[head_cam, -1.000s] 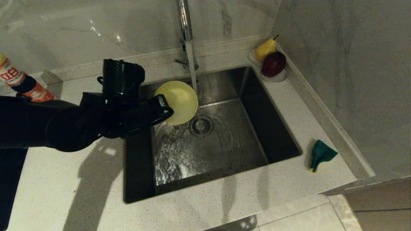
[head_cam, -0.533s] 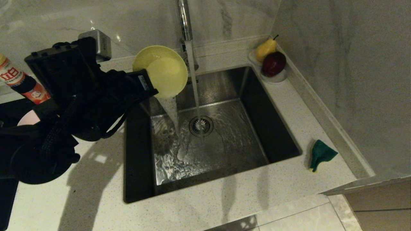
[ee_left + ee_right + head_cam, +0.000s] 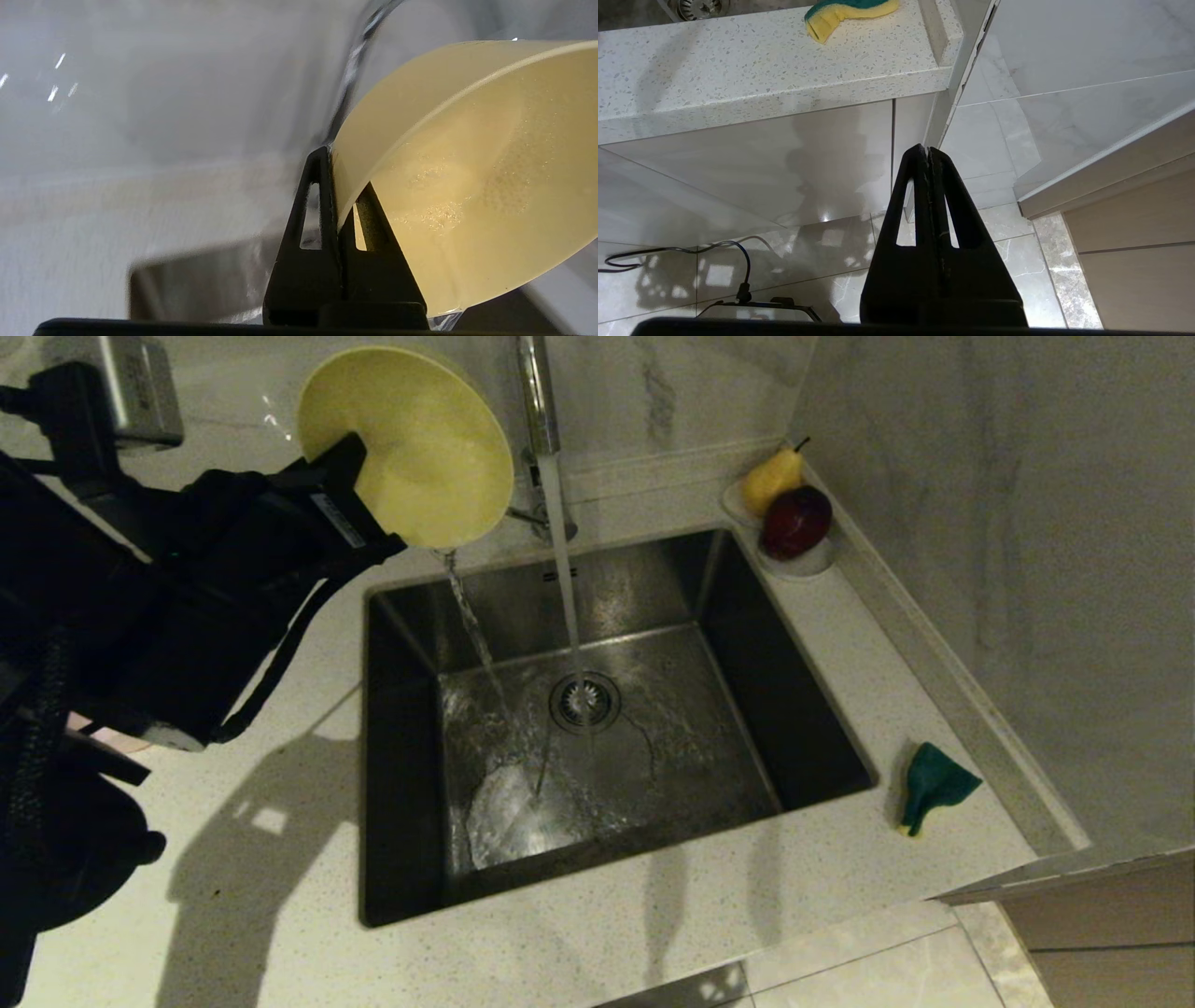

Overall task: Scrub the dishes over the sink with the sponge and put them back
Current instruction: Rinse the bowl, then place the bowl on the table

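One bowl is in play for you here: the yellow bowl [image 3: 411, 443] is pinched by its rim in your left pincer [image 3: 359, 495], raised above the back left corner of the sink [image 3: 822, 728] and tipped steeply on edge, its hollow facing toward the head camera. A thin thread of water [image 3: 471, 625] runs off the bowl's low edge and falls into the basin, landing left of the round drain strainer [image 3: 584, 702]. In the left wrist view the two fingers sit tight on either side of the bowl's wall [image 3: 467, 154], one outside and one inside, and the inner face is speckled with droplets. The tap [image 3: 534, 392] stands just beside the bowl on its right, and its own stream drops straight onto the strainer; the sink floor is wet and rippled. Your sponge [image 3: 934, 786] lies crumpled on the bench [image 3: 280, 915] to the right of the sink, near the front right corner, green face up, with its yellow face [image 3: 831, 21] showing from below in the right wrist view. Your right pincer [image 3: 928, 154] hangs low in front of the cabinet, below the bench edge, fingers pressed together on nothing. At the back right corner a pear [image 3: 771, 478] and a dark red fruit [image 3: 795, 521] sit on small white saucers [image 3: 805, 565], touching each other.
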Available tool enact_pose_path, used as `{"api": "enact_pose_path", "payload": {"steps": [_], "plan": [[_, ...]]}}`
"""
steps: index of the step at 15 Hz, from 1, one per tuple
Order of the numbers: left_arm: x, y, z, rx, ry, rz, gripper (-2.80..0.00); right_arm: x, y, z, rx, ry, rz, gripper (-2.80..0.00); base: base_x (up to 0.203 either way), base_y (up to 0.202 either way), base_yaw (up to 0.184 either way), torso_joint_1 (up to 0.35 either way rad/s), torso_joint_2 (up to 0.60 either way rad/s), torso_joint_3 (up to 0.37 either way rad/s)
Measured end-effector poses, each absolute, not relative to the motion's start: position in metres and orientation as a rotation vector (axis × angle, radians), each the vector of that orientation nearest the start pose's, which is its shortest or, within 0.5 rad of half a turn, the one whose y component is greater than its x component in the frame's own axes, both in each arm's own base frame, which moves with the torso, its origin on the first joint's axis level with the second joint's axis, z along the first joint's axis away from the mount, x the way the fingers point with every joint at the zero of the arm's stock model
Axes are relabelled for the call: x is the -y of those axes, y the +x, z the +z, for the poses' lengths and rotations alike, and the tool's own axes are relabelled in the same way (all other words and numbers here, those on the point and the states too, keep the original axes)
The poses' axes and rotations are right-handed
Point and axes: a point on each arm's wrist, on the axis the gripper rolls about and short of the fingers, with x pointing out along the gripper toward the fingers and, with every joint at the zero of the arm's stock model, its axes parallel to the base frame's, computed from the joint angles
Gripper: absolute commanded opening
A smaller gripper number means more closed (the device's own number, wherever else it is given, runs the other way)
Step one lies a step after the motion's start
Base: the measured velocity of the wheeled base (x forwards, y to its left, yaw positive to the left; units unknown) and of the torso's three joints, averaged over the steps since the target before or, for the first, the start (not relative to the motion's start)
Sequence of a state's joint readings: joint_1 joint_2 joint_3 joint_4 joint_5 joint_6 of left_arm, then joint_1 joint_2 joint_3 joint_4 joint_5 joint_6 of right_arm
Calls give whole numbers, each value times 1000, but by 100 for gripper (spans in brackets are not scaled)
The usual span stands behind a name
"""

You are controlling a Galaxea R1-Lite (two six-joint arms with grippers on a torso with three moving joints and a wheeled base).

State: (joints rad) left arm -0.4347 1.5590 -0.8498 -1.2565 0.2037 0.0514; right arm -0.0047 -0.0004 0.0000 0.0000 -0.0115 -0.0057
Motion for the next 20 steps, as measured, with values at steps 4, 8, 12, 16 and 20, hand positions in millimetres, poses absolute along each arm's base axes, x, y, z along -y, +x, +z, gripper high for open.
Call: {"api": "enact_pose_path", "payload": {"steps": [4,8,12,16,20], "plan": [[99,221,295,573,-73,-260,-280,0,-23,75,0,-6,-16,-280,0,0,0,0,0,0],[96,214,295,574,-86,-271,-280,0,-23,75,0,-6,-16,-280,0,0,0,0,0,0],[89,224,285,417,-89,-204,-280,0,-23,75,0,-6,-16,-280,0,0,0,0,0,0],[81,226,285,166,-137,-163,-280,0,-23,75,0,-6,-16,-280,0,0,0,0,0,0],[72,210,307,-202,-200,-119,-280,0,-23,75,0,-6,-17,-280,0,0,0,0,0,0]]}}
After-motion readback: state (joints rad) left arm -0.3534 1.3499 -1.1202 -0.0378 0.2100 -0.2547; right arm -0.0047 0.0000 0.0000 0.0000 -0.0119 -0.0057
